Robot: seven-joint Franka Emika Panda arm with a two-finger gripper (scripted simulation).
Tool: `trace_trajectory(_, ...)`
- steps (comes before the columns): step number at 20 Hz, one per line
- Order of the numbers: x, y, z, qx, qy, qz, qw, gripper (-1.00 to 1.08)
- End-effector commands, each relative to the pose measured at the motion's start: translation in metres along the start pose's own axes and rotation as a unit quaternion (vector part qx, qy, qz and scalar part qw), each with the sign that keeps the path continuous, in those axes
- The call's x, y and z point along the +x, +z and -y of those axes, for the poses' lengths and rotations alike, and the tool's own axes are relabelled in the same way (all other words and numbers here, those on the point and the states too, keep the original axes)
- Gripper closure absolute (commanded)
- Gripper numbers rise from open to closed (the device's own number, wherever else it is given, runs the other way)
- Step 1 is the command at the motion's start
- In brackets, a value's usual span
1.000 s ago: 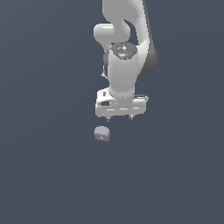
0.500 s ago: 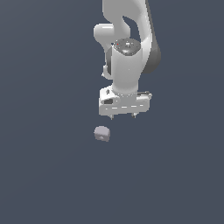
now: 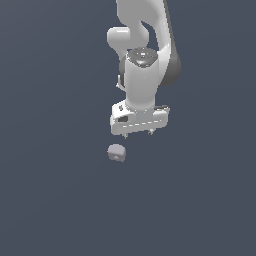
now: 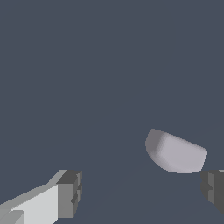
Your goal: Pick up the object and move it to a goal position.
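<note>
Gripper [image 3: 139, 133] hangs over the grey floor, fingers spread wide and empty

The object [image 3: 116, 152] lies on the floor [image 3: 55, 200] just beside it, toward the exterior view's left – untouched; in the wrist view it sits near one fingertip [image 4: 213, 187], ahead of the gap – nothing between them

The object [image 3: 116, 152] looks matt, a pale grey-lilac lump with smooth faces and soft rounded corners, without any shine. The arm [image 3: 145, 75] has a white shell that looks like smooth plastic with a light gloss, and a darker grey part behind it. The end effector [image 3: 139, 133] has the same white smooth body; in the wrist view its fingertips [image 4: 70, 192] are dark grey and matt. The bench [image 3: 50, 200] is a flat, even slate-blue surface with no texture.
</note>
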State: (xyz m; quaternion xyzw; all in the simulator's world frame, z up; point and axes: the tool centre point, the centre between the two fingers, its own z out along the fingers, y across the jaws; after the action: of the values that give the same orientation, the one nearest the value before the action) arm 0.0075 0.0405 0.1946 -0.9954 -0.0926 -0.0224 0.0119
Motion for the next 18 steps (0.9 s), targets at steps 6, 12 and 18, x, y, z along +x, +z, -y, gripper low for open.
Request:
trace_trajectory(6, -0.002, 0.011, -0.013, -0.003, -0.074, 0.004, 0.9973, -0.92)
trace_trajectory(12, -0.005, 0.022, -0.025, -0.005, -0.147, 0.008, 0.9891, -0.92)
trace_trajectory(18, -0.008, 0.033, -0.036, -0.006, -0.219, 0.012, 0.9756, -0.92)
